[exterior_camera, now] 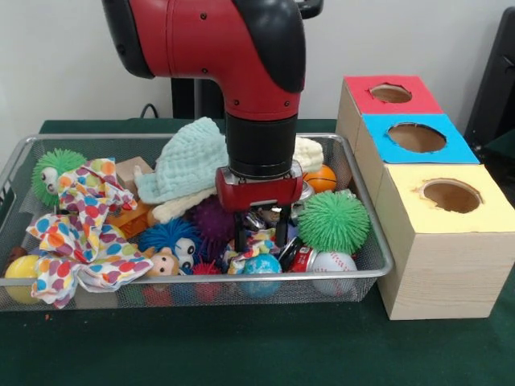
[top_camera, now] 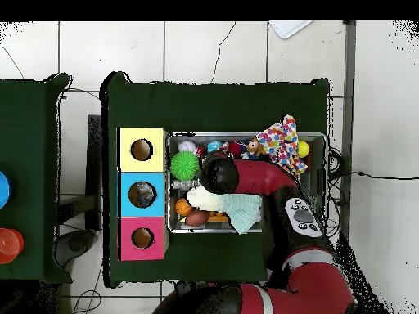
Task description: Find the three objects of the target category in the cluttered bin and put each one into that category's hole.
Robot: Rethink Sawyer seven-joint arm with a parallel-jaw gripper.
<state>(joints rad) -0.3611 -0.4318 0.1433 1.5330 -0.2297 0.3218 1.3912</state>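
My gripper (exterior_camera: 261,232) is down inside the wire bin (exterior_camera: 366,241), its two black fingers (exterior_camera: 241,229) standing apart in the clutter. A crumpled silver piece shows between them, and a patterned cloth scrap lies just below. A red and silver can (exterior_camera: 298,257) lies beside the left finger, with a globe ball (exterior_camera: 261,265) and a baseball (exterior_camera: 331,264) in front. A green spiky ball (exterior_camera: 334,221) sits to the left and a purple spiky ball (exterior_camera: 211,219) to the right. In the overhead view the arm (top_camera: 245,176) covers the gripper.
Three wooden boxes with holes stand beside the bin: red (exterior_camera: 390,94), blue (exterior_camera: 414,138), yellow (exterior_camera: 451,195). Also in the bin are a polka-dot cloth (exterior_camera: 76,233), a teal cloth (exterior_camera: 189,161), an orange ball (exterior_camera: 322,178), a blue fuzzy ball (exterior_camera: 170,237) and a green ball with eyes (exterior_camera: 55,170).
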